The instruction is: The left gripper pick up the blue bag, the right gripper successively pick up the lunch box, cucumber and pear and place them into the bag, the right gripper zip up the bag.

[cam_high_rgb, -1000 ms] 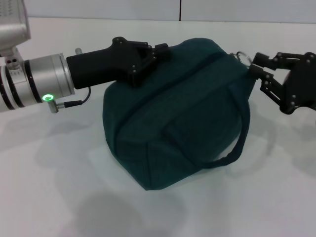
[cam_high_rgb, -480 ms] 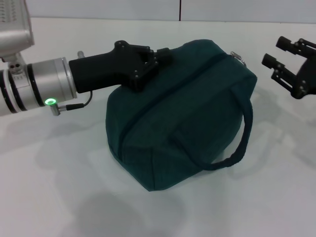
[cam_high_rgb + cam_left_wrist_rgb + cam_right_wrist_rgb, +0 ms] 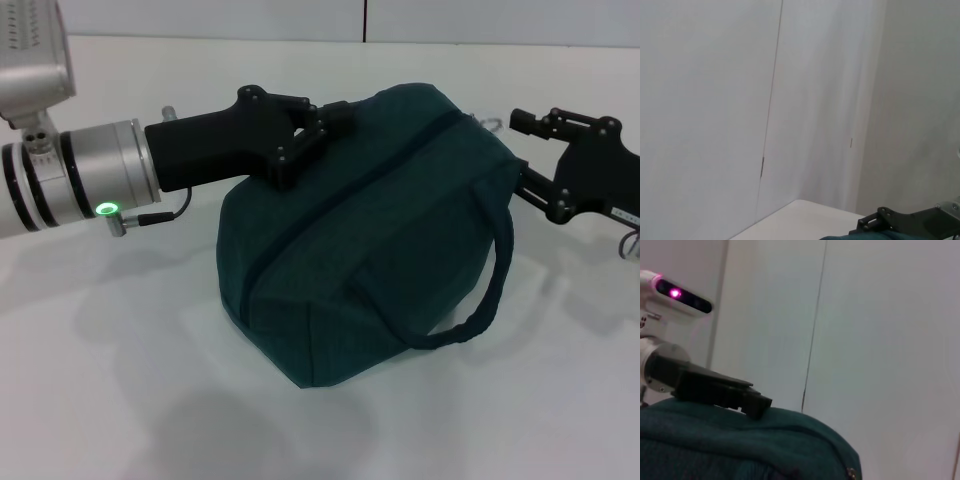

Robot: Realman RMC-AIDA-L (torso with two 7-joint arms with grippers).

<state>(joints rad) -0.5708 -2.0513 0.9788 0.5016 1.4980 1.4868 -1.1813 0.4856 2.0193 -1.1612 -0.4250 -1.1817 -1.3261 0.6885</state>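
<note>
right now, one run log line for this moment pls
stage: bag zipped | left gripper: shut on blue bag top | right gripper: open, beside bag's ring pull end | bag on table

Bright, even overhead light; soft shadows under the blue bag (image 3: 370, 240).

Head view: looking forward and down from above, fairly near, onto the white table (image 3: 110, 400) and bag (image 3: 370, 250). Left wrist view: aimed up and away toward the wall (image 3: 705, 100), catching only the table's far edge. Right wrist view: low and close behind the bag (image 3: 740, 445), facing the same wall.
</note>
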